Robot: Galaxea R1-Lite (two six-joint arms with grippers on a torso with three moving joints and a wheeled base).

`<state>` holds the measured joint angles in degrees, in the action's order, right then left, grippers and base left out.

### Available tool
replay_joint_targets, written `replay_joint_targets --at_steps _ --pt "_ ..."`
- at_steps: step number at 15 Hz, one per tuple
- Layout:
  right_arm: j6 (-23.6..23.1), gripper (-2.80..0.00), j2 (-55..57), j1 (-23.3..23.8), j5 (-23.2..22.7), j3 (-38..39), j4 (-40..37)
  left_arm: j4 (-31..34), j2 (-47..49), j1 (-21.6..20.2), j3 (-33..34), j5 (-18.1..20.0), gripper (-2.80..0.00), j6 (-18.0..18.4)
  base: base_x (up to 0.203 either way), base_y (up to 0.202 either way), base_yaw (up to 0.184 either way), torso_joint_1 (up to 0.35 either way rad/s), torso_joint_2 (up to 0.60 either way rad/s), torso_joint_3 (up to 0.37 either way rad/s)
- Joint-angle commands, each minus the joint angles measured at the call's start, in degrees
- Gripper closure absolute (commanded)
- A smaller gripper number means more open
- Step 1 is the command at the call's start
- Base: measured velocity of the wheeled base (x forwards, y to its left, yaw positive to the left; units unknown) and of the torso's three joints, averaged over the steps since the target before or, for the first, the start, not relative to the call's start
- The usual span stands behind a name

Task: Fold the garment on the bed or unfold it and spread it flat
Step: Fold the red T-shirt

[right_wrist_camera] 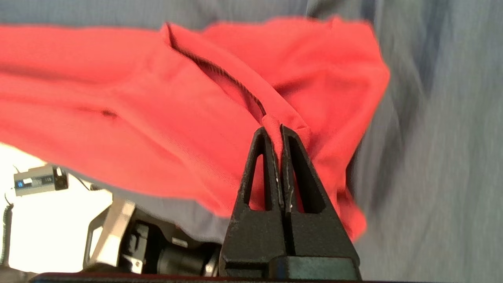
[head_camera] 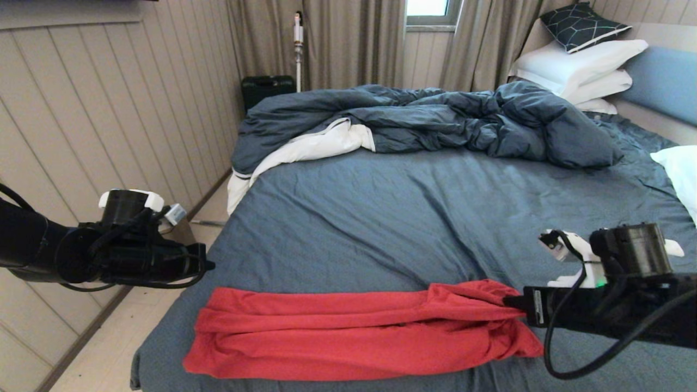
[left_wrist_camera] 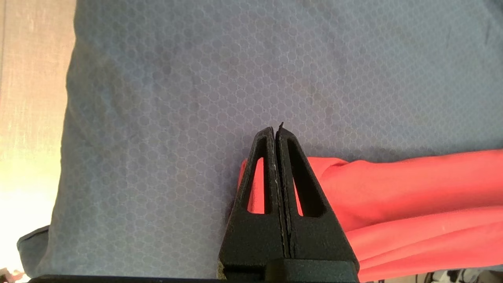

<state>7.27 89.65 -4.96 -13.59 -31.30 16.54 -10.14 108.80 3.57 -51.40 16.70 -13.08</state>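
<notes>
Pinching a small ridge of red fabric between its two black triangular fingers, the right gripper is closed on the garment, a red short-sleeved T-shirt, at that shirt's right-hand end near the front edge of the bed; in the right wrist view a dark stitched seam runs up the cloth from just beside the fingertips; no print or lettering can be read on the shirt as it lies, bunched into one long rumpled band across the slate-blue fitted sheet, parallel to the bed's near edge.

At the band's other end the left gripper has its two black fingers pressed together with nothing between them; the left wrist view shows it above the sheet with the shirt's left end just behind its tips; in the head view that arm hangs over the bed's left corner, apart from the cloth.

Farther out lies one rumpled dark blue duvet with white lining turned out at its left, heaped across the far half of the bed; at the head end, on the right, three white pillows are stacked, with one dark cushion bearing a pale geometric line pattern on top; a further white pillow shows at the right margin; a blue headboard stands behind; one dark case sits on the floor by the beige curtains.
</notes>
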Motion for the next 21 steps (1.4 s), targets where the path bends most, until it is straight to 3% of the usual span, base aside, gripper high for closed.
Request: replay_joint_targets --at_steps 1,8,9,16,18,21 --pt "-0.18 0.0 -2.77 0.22 -0.11 4.14 2.52 -0.14 0.44 0.03 0.24 0.17 0.0 -0.02 0.0 0.0 0.0 0.0 0.0 0.0" --pt "-2.34 0.0 2.53 1.28 0.19 8.66 9.15 -0.67 0.83 0.03 0.33 0.26 0.0 -0.19 0.0 0.0 0.0 0.0 0.0 0.0" --pt "-2.19 -2.8 3.75 1.38 0.34 8.65 10.76 -0.67 1.1 0.03 0.22 0.26 0.0 -0.19 0.0 0.0 0.0 0.0 0.0 0.0" --pt "-1.97 -2.8 -3.15 2.22 -0.21 6.23 12.01 -0.67 -0.41 0.03 -0.1 0.26 0.0 -0.54 0.0 0.0 0.0 0.0 0.0 0.0" --pt "-1.93 -2.8 -2.98 2.32 -0.11 4.66 8.97 -0.64 -1.8 0.03 -0.68 0.14 0.0 -0.72 0.0 0.0 0.0 0.0 0.0 0.0" --pt "-2.06 -2.8 -0.55 3.59 0.15 -0.32 -1.8 0.28 -2.86 0.03 -1.42 -0.36 0.0 -0.9 0.0 0.0 0.0 0.0 0.0 0.0"
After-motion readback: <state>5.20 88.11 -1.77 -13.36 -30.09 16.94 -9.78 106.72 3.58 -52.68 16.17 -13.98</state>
